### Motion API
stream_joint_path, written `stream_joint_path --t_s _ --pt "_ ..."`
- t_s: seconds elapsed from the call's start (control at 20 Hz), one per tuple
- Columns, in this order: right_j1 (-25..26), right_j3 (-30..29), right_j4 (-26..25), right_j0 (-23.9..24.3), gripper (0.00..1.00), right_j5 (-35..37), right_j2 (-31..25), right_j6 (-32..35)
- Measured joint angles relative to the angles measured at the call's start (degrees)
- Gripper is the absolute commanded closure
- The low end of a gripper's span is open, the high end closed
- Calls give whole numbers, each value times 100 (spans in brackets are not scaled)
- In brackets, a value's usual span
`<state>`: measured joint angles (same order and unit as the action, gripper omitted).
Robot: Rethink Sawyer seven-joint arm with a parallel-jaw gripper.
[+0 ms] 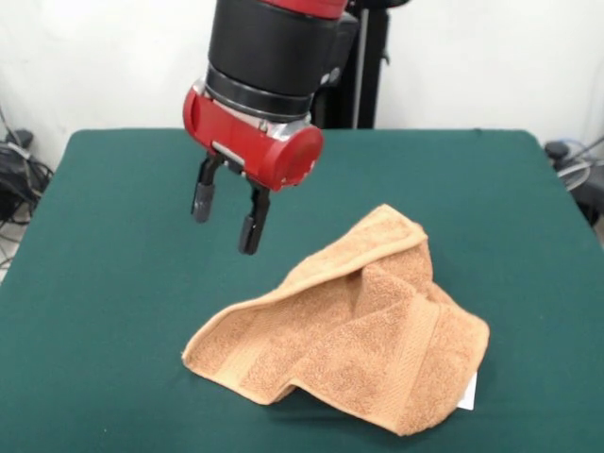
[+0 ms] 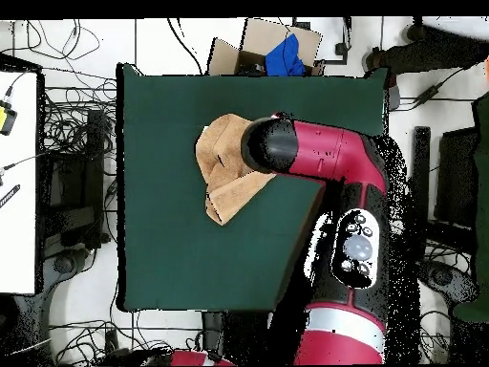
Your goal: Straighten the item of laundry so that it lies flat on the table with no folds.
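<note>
Green felt counter point(image 1: 113, 311) is carrying the peach towel point(image 1: 359, 330), lying crumpled and folded over itself. Hand point(image 1: 226, 215) is hovering above the felt, fingers spread and empty, just beside the towel's raised edge, not touching.

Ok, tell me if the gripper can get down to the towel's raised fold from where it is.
Probably yes: the gripper hangs open above bare table, beside the towel, with nothing between them.
</note>
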<state>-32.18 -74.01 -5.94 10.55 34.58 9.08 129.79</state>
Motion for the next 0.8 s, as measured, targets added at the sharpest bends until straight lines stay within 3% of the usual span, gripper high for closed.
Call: stream_joint_path --t_s 0.4,0.8 --pt "62 -1 -5 70 0 -8 -316 0" --pt "439 40 -15 75 0 -15 -607 0"
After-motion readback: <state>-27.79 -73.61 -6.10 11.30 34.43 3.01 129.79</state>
